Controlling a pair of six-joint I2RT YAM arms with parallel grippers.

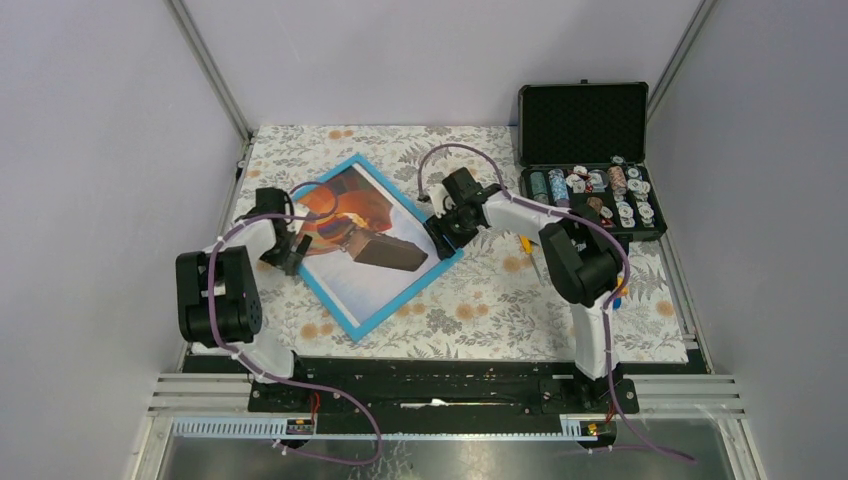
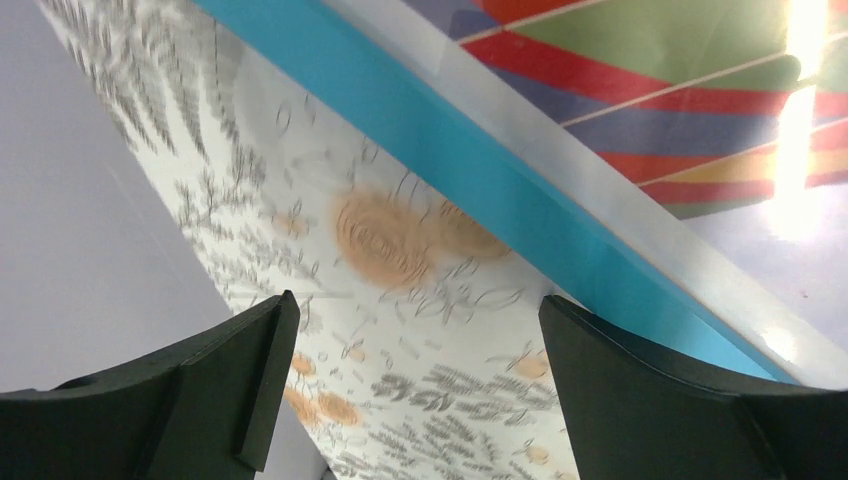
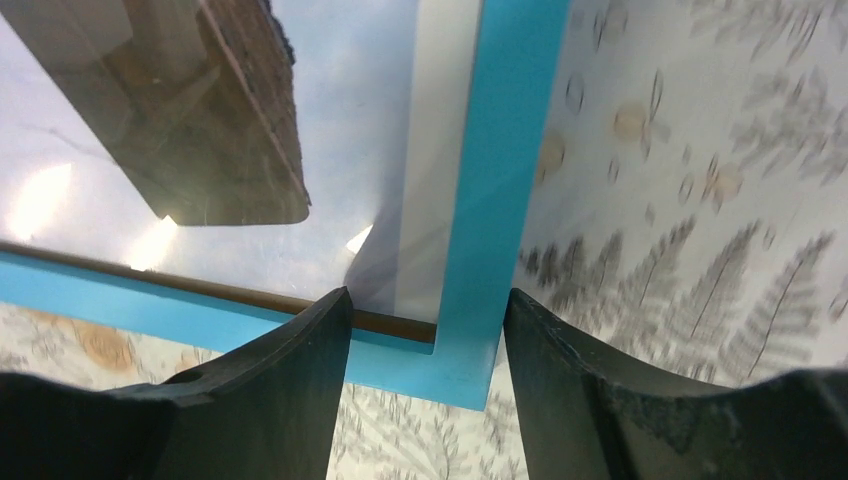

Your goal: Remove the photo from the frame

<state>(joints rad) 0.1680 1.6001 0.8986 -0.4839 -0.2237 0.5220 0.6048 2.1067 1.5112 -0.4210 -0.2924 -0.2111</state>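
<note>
The frame [image 1: 330,303], with its narrow light-blue border, lies face up and slanted on the floral cloth. The photo [image 1: 360,270] of an orange hot-air balloon sits inside it. My right gripper [image 1: 437,232] is at the frame's right corner. In the right wrist view its jaws [image 3: 428,300] are opening round that blue corner [image 3: 495,150], the right finger against the outer edge and the left one over the lower rail, with the photo's brown basket [image 3: 200,120] beyond. My left gripper [image 1: 290,250] hovers open [image 2: 415,305] beside the frame's left edge [image 2: 450,170], holding nothing.
An open black case [image 1: 585,130] stands at the back right, with several rolls and discs [image 1: 595,190] in its tray. The floral cloth [image 1: 500,300] covers the table. Metal posts and pale walls close in both sides.
</note>
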